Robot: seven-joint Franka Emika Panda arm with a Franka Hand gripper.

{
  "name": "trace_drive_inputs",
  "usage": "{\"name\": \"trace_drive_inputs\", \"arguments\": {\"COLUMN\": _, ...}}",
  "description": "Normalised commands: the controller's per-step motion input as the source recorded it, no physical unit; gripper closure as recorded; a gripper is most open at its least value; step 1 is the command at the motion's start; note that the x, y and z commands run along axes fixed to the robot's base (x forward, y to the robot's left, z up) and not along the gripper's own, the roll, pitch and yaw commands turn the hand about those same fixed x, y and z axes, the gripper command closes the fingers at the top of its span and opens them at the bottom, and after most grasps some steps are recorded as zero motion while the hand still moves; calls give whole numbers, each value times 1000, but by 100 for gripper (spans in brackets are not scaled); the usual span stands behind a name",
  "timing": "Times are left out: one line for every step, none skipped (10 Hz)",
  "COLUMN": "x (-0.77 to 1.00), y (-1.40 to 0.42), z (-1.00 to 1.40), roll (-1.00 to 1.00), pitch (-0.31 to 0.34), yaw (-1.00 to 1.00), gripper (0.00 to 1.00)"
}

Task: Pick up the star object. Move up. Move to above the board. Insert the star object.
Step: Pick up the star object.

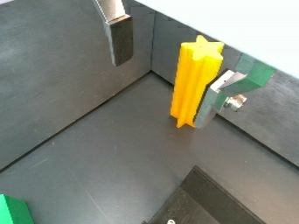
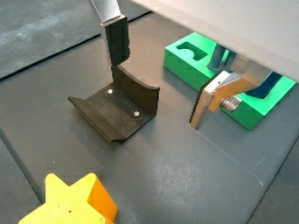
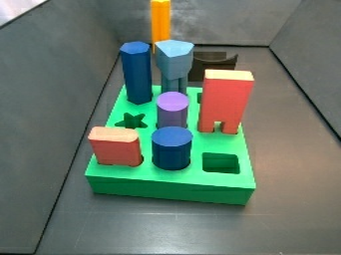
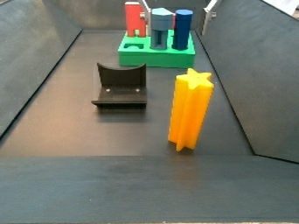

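Observation:
The star object, a tall orange-yellow ridged prism, stands upright on the dark floor, well away from the board. It also shows in a wrist view beside one finger, and its top shows in a wrist view away from the fingers. My gripper is open and holds nothing; it also shows in a wrist view. The green board lies at the far end in a side view and behind a finger in a wrist view. Its star hole is free.
The board carries a dark blue hexagonal column, a light blue block, a red arch block, a purple cylinder, a blue cylinder and a pink block. The fixture stands between star object and board. Grey walls enclose the floor.

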Motion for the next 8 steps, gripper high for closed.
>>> {"name": "trace_drive_inputs", "arguments": {"x": 0, "y": 0, "z": -37, "roll": 33, "pitch": 0, "yaw": 0, "gripper": 0}}
{"name": "trace_drive_inputs", "arguments": {"x": -494, "y": 489, "z": -143, "roll": -6, "pitch": -106, "yaw": -346, "gripper": 0}}
{"name": "trace_drive_inputs", "arguments": {"x": -69, "y": 920, "z": -234, "roll": 0, "pitch": 0, "yaw": -37, "gripper": 0}}
{"name": "trace_drive_inputs", "arguments": {"x": -203, "y": 1000, "z": -326, "roll": 0, "pitch": 0, "yaw": 0, "gripper": 0}}
{"name": "trace_drive_inputs", "arguments": {"x": -206, "y": 1000, "z": -309, "roll": 0, "pitch": 0, "yaw": 0, "gripper": 0}}
{"name": "trace_drive_inputs", "arguments": {"x": 0, "y": 1000, "z": -271, "roll": -36, "pitch": 0, "yaw": 0, "gripper": 0}}
{"name": "trace_drive_inputs", "arguments": {"x": 0, "y": 1000, "z": -254, "roll": -36, "pitch": 0, "yaw": 0, "gripper": 0}}
{"name": "trace_drive_inputs", "arguments": {"x": 57, "y": 1000, "z": -214, "roll": -59, "pitch": 0, "yaw": 0, "gripper": 0}}
